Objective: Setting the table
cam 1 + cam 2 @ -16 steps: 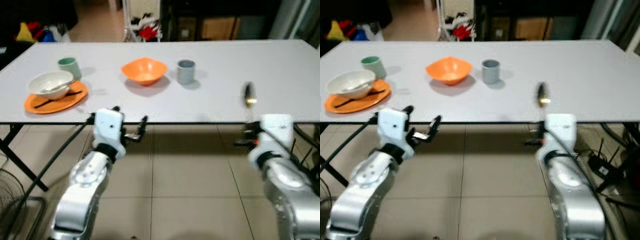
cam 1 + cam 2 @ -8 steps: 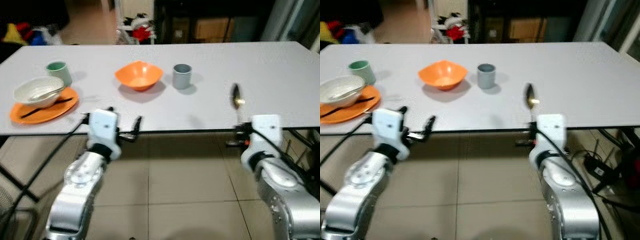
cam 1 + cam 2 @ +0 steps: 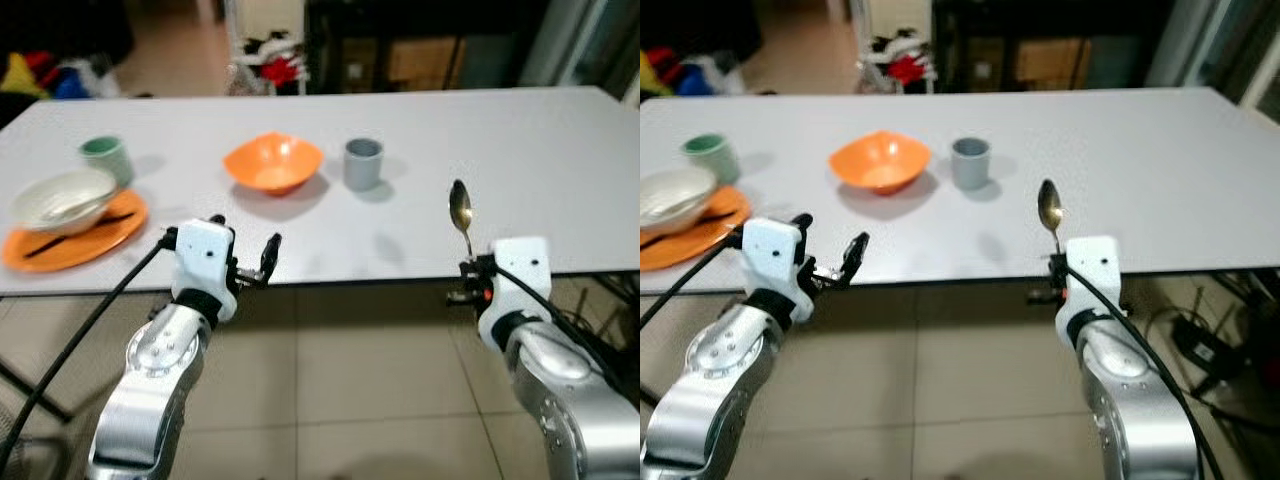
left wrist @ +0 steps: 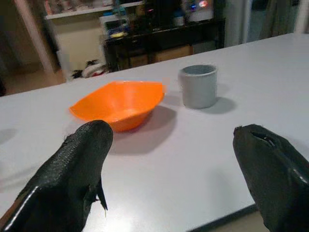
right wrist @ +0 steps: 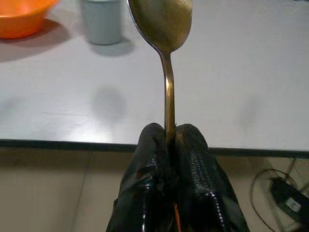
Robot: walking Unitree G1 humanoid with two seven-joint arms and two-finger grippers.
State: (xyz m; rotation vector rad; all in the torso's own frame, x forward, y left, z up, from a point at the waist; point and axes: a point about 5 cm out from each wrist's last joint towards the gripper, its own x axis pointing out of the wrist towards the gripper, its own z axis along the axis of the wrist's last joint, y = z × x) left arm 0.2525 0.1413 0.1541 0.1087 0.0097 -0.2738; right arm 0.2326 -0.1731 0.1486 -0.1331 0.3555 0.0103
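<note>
My right gripper (image 3: 466, 270) is shut on the handle of a gold spoon (image 3: 460, 210), held upright with its bowl up, just at the front edge of the white table (image 3: 560, 150). The right wrist view has the fingertips (image 5: 188, 137) pinching the spoon (image 5: 164, 29). At the front edge further left, my left gripper (image 3: 246, 240) is open and holds nothing. Beyond it are an orange bowl (image 4: 118, 101) and a grey cup (image 4: 198, 84). At the far left a white bowl (image 3: 60, 195) sits on an orange plate (image 3: 90, 240) with dark chopsticks, and a green cup (image 3: 105, 155) stands behind.
The table's right half (image 3: 540, 190) is bare. Tiled floor (image 3: 330, 400) lies under and in front of the table. Dark shelving and clutter (image 3: 270, 50) stand behind the far edge. A black cable (image 3: 80, 340) hangs by my left arm.
The camera has moved, so the whole picture has shifted. Both grippers have hardly moved. The spoon stays gripped, now sharp and upright.
</note>
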